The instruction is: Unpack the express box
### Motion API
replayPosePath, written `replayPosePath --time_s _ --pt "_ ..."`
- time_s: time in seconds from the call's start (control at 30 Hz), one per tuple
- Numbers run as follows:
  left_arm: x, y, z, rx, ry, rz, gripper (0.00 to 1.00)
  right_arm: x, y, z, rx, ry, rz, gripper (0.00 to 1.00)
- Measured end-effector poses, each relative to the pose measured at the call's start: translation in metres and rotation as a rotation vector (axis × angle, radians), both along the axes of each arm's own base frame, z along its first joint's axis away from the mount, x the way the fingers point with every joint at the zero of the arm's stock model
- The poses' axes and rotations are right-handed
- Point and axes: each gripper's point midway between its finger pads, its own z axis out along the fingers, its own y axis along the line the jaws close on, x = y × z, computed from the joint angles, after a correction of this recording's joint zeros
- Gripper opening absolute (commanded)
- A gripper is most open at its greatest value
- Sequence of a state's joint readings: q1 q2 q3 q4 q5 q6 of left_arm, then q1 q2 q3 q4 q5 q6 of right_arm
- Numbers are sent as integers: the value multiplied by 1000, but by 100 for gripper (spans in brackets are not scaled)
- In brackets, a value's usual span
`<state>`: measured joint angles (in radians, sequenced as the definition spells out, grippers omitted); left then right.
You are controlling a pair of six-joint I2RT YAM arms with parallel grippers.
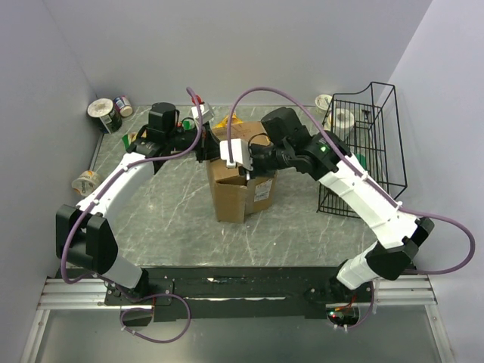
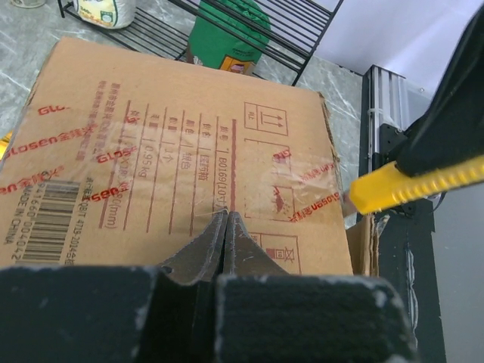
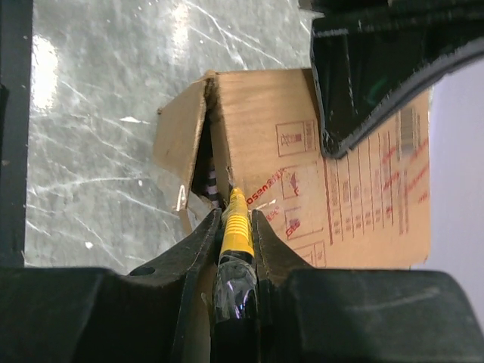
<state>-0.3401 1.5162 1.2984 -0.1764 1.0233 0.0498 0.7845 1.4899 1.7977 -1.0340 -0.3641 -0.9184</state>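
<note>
The express box (image 1: 231,193), a brown taped carton with red print, stands upright mid-table. My left gripper (image 2: 226,216) is shut and empty, its tips resting against the box's top face (image 2: 151,144). My right gripper (image 3: 236,215) is shut on a yellow utility knife (image 3: 237,227). The knife's tip (image 2: 355,200) sits at the taped edge of the top face. There one side flap (image 3: 180,140) stands slightly ajar, with a dark gap showing something striped inside. In the top view both grippers meet over the box, left gripper (image 1: 206,150) and right gripper (image 1: 231,160).
A black wire basket (image 1: 363,144) stands at the right and holds a white container and a green packet (image 2: 227,30). Cans (image 1: 106,113) sit in the back left corner and a tape roll (image 1: 85,180) lies by the left wall. Grey walls close in on three sides.
</note>
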Motion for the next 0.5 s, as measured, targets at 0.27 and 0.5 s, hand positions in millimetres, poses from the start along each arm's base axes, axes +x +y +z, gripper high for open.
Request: replayPosePath --time_s 0.27,0.5 --pt "1 -2 -1 4 -12 -10 1 1 -14 -2 6 -16 19 0" --pt "1 -8 -1 16 -11 -39 1 3 -30 -9 22 -90 64 0"
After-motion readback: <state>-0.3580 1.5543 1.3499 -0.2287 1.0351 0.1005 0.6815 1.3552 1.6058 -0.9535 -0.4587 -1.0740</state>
